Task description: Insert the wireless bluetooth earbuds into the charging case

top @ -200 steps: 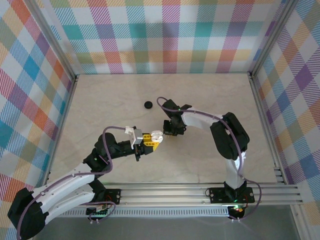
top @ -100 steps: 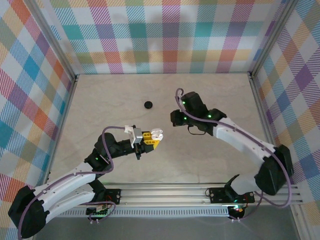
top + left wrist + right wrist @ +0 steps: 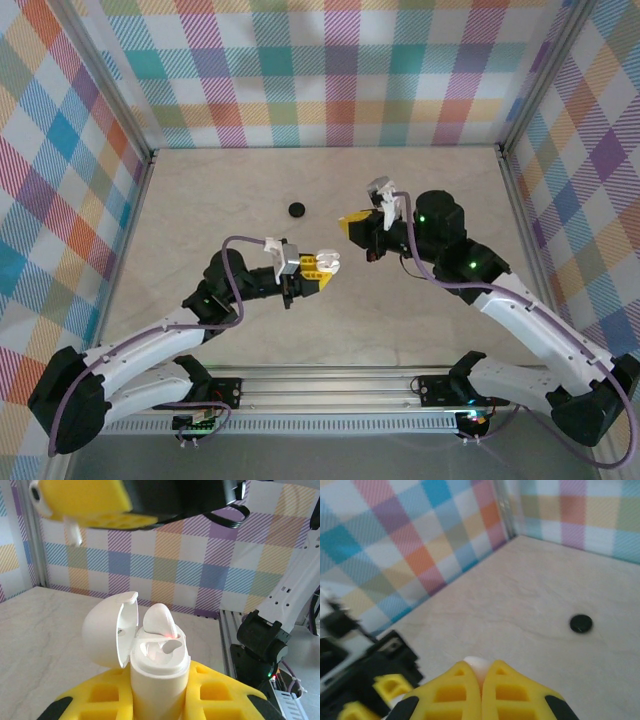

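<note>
Left gripper point(image 3: 315, 270) clamps the white charging case point(image 3: 158, 667) upright above the table's point(image 3: 200, 210) middle, lid point(image 3: 107, 630) swung open, one white earbud point(image 3: 159, 621) seated inside. Right gripper point(image 3: 349, 223), fingers together on the second earbud point(image 3: 475, 664), hangs near, up and toward the right edge, stem pointing down.

A: Case finish?
B: Case point(image 3: 159, 680) was white plastic, v. glossy, smooth. Bud point(image 3: 474, 663) looked the same.
A: Fingers?
B: Fingers point(image 3: 215, 692) were yellow plastic, matt, w/ moulded pockets.
A: Table, frame?
B: Table point(image 3: 210, 210) was marble-look, smooth, low sheen. Rails point(image 3: 400, 378) were bare metal, satin. Walls point(image 3: 330, 70) had printed checks, matt; cloth or paper, couldn't tell. Disc point(image 3: 296, 209) was black, matt.
</note>
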`<state>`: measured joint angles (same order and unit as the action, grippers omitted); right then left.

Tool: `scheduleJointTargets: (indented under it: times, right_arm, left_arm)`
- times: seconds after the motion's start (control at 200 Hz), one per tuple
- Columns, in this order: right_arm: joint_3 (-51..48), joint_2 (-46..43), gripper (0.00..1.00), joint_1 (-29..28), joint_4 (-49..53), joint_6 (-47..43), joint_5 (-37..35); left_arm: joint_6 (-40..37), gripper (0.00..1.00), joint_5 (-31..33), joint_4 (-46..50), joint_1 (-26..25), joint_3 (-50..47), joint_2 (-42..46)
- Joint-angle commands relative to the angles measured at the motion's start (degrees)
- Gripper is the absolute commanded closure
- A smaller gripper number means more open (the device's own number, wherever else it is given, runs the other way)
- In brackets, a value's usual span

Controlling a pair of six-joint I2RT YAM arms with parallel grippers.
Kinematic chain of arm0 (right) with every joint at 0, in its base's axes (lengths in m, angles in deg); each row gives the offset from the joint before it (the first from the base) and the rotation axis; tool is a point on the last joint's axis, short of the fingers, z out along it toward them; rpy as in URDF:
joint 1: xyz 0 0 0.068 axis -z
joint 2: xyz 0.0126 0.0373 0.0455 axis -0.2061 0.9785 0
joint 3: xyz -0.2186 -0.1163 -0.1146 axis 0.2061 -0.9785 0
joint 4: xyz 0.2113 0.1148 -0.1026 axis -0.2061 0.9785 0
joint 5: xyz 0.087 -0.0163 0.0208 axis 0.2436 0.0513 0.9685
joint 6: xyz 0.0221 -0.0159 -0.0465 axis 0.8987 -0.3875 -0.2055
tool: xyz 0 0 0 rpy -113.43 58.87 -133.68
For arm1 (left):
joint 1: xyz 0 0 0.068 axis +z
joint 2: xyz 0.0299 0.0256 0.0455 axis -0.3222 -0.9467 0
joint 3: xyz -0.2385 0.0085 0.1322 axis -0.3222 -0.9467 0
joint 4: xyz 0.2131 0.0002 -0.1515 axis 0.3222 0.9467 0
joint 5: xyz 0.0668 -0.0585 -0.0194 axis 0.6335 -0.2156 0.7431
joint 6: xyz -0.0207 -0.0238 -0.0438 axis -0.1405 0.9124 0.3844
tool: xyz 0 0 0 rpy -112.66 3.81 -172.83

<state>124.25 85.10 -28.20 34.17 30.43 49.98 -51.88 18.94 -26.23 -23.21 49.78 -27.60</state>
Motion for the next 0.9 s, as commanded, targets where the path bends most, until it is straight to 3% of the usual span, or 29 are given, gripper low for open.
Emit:
scheduleJointTargets:
  times: [0.0,0.185,0.485,0.895]
  right_arm:
    - [-1.84,-1.24,1.00,-0.41,-7.02,-4.60,10.03]
    - [-5.04,-2.64,1.00,-1.17,-13.41,-8.49,15.82]
    - [-3.12,-0.66,1.00,-3.65,-11.57,-13.64,16.76]
    - [-1.71,1.26,1.00,-9.34,-9.16,-11.70,-3.08]
  left_arm:
    - [0.53,1.00,-1.20,-3.67,-0.63,2.05,-0.46]
    - [1.47,1.00,-0.30,-4.19,-0.63,2.06,-0.51]
    - [0.88,1.00,2.39,-0.94,-0.63,2.58,0.74]
    - [0.90,1.00,9.20,3.47,-0.63,4.05,1.27]
